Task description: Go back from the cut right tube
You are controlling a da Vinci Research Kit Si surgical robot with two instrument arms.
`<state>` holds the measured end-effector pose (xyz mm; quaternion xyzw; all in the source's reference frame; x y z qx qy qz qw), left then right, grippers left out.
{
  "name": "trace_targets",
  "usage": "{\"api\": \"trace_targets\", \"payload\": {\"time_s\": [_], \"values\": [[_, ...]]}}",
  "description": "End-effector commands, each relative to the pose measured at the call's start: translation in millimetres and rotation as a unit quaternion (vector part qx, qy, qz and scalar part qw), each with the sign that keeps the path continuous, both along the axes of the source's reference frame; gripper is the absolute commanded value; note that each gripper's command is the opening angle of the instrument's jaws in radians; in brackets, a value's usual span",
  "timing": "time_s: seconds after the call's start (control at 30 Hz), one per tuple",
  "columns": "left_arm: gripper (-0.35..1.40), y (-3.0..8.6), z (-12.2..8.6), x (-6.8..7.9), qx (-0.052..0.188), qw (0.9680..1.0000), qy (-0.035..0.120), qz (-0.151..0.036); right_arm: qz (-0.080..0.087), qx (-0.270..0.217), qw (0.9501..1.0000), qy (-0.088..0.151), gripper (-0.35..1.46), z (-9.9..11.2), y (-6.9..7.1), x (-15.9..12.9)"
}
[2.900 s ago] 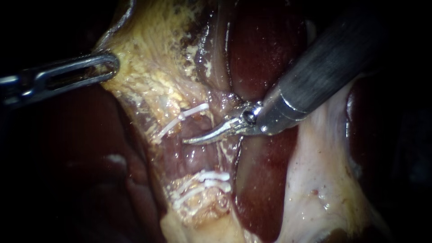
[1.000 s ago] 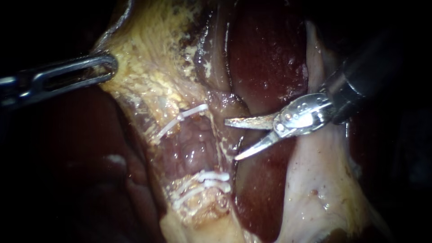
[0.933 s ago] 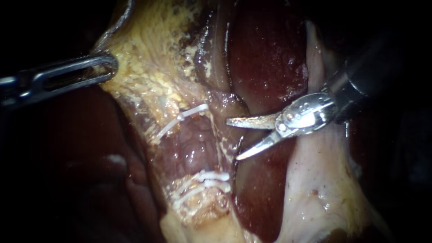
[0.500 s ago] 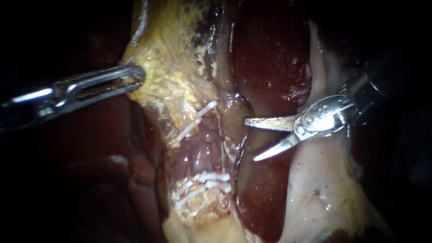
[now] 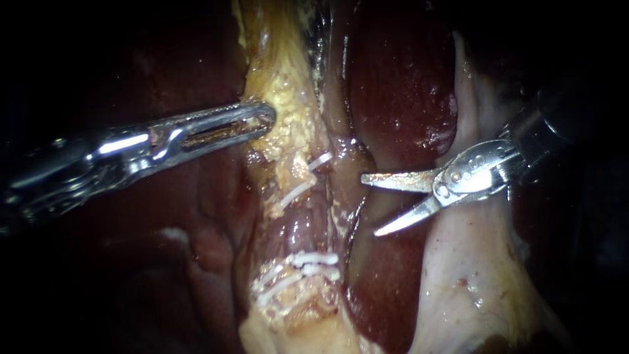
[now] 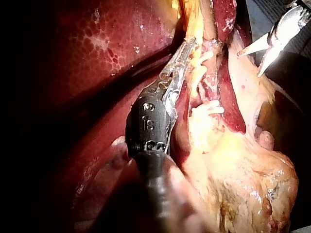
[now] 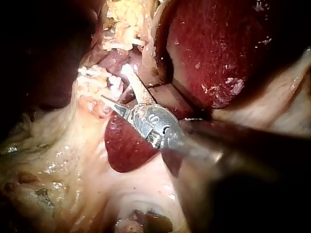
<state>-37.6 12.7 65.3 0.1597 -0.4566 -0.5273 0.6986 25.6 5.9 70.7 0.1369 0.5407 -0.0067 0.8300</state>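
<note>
Two instruments show in the endoscope view. The left instrument (image 5: 257,122) has its jaws narrow, closed on yellow fatty tissue (image 5: 288,111) above the upper clips (image 5: 308,176). The tube (image 5: 298,223) runs between those and the lower clips (image 5: 298,270); its cut ends I cannot make out. The right instrument (image 5: 369,204) holds its blades wide apart, gripping nothing, over the liver (image 5: 400,85) and just beside the tube, not touching it.

In the left wrist view the left instrument (image 6: 179,60) pinches the fat, and the right instrument (image 6: 249,64) stands clear.

In the right wrist view the spread blades (image 7: 112,81) point at the clips (image 7: 90,73) from near by.

Judged so, the retreat is part done; drawing well away remains.
</note>
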Motion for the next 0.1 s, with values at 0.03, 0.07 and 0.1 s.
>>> {"api": "trace_targets", "payload": {"time_s": [0.03,0.07,0.1], "values": [[-0.35,0.0,0.0,0.1,0.000,1.0000,0.000,0.000,0.000,0.000,1.0000,0.000,1.43,0.0,0.0,0.0],[-0.35,0.0,0.0,0.1,0.000,1.0000,0.000,0.000,0.001,0.000,1.0000,0.001,1.43,0.0,0.0,0.0],[-0.35,0.0,0.0,0.1,0.000,1.0000,0.000,0.000,0.001,0.000,1.0000,0.001,1.43,-0.1,0.0,0.0]]}}
